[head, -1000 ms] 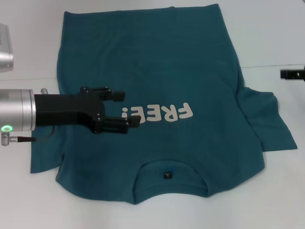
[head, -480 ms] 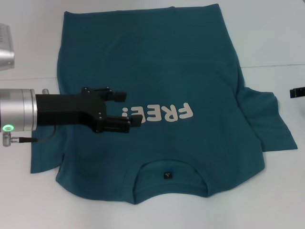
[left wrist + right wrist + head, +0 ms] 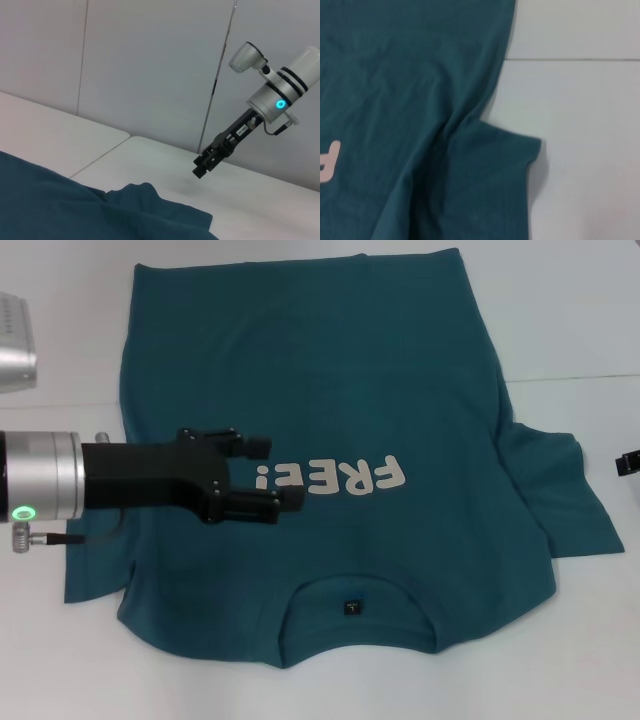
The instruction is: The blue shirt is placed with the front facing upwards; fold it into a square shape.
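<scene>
blue shirt (image 3: pixel 330 400) lies flat, front up, on white worktop (image 3: pixel 590 330). left end effector (image 3: pixel 275 473) hovers over shirt's left chest, fingers open, holding nothing. right end effector (image 3: pixel 628 462) at right edge, can't tell.

Just a plain white bench (image 3: pixel 600 330) all round, with a thin seam line (image 3: pixel 570 379) crossing it out toward 3 o'clock. Same seam (image 3: pixel 570 60) visible up close from the right wrist. Pale grey wall panels (image 3: pixel 150 65) behind, split by a dark vertical joint (image 3: pixel 217 75).
</scene>
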`<action>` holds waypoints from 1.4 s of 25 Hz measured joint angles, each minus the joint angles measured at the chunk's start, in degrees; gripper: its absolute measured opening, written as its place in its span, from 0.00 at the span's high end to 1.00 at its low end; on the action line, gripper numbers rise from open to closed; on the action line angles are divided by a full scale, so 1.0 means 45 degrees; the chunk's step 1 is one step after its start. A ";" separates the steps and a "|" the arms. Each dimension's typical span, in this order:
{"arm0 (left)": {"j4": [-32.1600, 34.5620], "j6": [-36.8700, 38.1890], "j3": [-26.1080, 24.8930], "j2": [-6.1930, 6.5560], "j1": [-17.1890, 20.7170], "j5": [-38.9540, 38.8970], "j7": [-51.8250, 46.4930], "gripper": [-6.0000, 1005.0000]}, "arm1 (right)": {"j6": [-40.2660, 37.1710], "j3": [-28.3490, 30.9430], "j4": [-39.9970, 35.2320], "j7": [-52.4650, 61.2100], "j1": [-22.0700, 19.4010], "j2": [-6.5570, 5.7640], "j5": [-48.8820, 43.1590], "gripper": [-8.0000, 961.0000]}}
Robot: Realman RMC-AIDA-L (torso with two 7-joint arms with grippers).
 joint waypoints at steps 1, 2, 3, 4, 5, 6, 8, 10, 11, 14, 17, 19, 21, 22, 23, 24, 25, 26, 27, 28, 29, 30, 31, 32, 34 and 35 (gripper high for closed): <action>0.0010 -0.0031 0.0000 -0.0041 0.0000 0.0017 0.0007 0.10 | 0.0166 0.0024 0.0007 -0.0033 0.0001 0.0006 0.0030 0.11; 0.0016 -0.0041 -0.0002 -0.0080 0.0002 0.0025 0.0023 0.10 | 0.0348 0.0035 0.0051 -0.0067 0.0004 0.0030 0.0053 0.11; 0.0017 -0.0044 -0.0007 -0.0114 0.0013 0.0031 0.0045 0.10 | 0.0691 0.0018 0.0195 -0.0102 0.0007 0.0070 0.0063 0.11; 0.0017 -0.0044 -0.0007 -0.0134 0.0021 0.0036 0.0058 0.10 | 0.0896 -0.0006 0.0292 -0.0118 0.0016 0.0095 0.0067 0.11; 0.0015 -0.0048 -0.0004 -0.0150 0.0033 0.0046 0.0071 0.10 | 0.1589 -0.0120 0.0821 -0.0269 0.0121 0.0137 0.0072 0.11; 0.0016 -0.0049 0.0013 -0.0154 0.0035 0.0055 0.0072 0.10 | 0.1589 -0.0120 0.0821 -0.0269 0.0121 0.0137 0.0072 0.11; 0.0015 -0.0052 0.0043 -0.0159 0.0042 0.0065 0.0056 0.10 | 0.2221 -0.0157 0.1307 -0.0476 0.0243 0.0181 0.0082 0.11; 0.0016 -0.0053 0.0050 -0.0160 0.0065 0.0069 0.0026 0.10 | 0.2968 -0.0175 0.1856 -0.0716 0.0383 0.0249 0.0103 0.11; 0.0016 -0.0052 0.0039 -0.0160 0.0090 0.0070 0.0014 0.10 | 0.3260 -0.0177 0.2098 -0.0821 0.0446 0.0287 0.0108 0.11; 0.0016 -0.0053 0.0032 -0.0160 0.0137 0.0075 0.0004 0.10 | 0.4136 -0.0182 0.2774 -0.1081 0.0636 0.0362 0.0138 0.11; 0.0050 -0.0051 0.0056 -0.0160 0.0163 0.0079 0.0007 0.10 | 0.4715 -0.0187 0.3158 -0.1245 0.0731 0.0449 0.0247 0.11; 0.0064 -0.0051 0.0065 -0.0160 0.0174 0.0079 0.0017 0.10 | 0.4861 -0.0190 0.3289 -0.1336 0.0757 0.0493 0.0370 0.11; 0.0065 -0.0052 0.0068 -0.0160 0.0185 0.0088 0.0020 0.10 | 0.4684 -0.0194 0.3305 -0.1264 0.0798 0.0497 0.0412 0.11; 0.0066 -0.0052 0.0069 -0.0160 0.0185 0.0094 0.0019 0.10 | 0.4684 -0.0194 0.3305 -0.1264 0.0798 0.0497 0.0412 0.11; 0.0066 -0.0051 0.0069 -0.0160 0.0185 0.0099 0.0014 0.10 | 0.4440 -0.0194 0.3258 -0.1151 0.0831 0.0446 0.0391 0.11; 0.0064 -0.0050 0.0069 -0.0160 0.0185 0.0100 0.0009 0.10 | 0.4074 -0.0197 0.3218 -0.0982 0.0878 0.0299 0.0364 0.11; 0.0047 -0.0041 0.0077 -0.0160 0.0185 0.0100 0.0002 0.10 | 0.3739 -0.0200 0.3193 -0.0804 0.0928 0.0138 0.0346 0.11; 0.0035 -0.0024 0.0079 -0.0160 0.0184 0.0101 -0.0013 0.10 | 0.3245 -0.0205 0.3190 -0.0569 0.0986 -0.0078 0.0337 0.11; 0.0023 -0.0011 0.0085 -0.0160 0.0184 0.0102 -0.0044 0.10 | 0.2720 -0.0210 0.3117 -0.0336 0.1025 -0.0272 0.0318 0.11; 0.0012 0.0012 0.0090 -0.0160 0.0185 0.0101 -0.0084 0.10 | 0.2292 -0.0212 0.2995 -0.0121 0.1050 -0.0428 0.0272 0.11; 0.0007 0.0032 0.0095 -0.0160 0.0183 0.0101 -0.0122 0.10 | 0.1895 -0.0213 0.2811 0.0058 0.1050 -0.0478 0.0133 0.11; 0.0004 0.0041 0.0094 -0.0160 0.0183 0.0101 -0.0141 0.10 | 0.1575 -0.0213 0.2583 0.0218 0.1046 -0.0505 -0.0099 0.11; -0.0001 0.0046 0.0094 -0.0163 0.0181 0.0101 -0.0147 0.10 | 0.1213 -0.0221 0.2390 0.0365 0.1044 -0.0494 -0.0436 0.11; -0.0006 0.0052 0.0094 -0.0177 0.0181 0.0101 -0.0149 0.10 | 0.0982 -0.0231 0.2332 0.0451 0.1050 -0.0468 -0.0716 0.11; -0.0012 0.0043 0.0092 -0.0217 0.0178 0.0101 -0.0151 0.10 | 0.0704 -0.0237 0.2322 0.0526 0.1095 -0.0380 -0.1153 0.11; -0.0004 0.0023 0.0086 -0.0224 0.0177 0.0101 -0.0152 0.10 | 0.0681 -0.0244 0.2322 0.0533 0.1092 -0.0313 -0.1254 0.11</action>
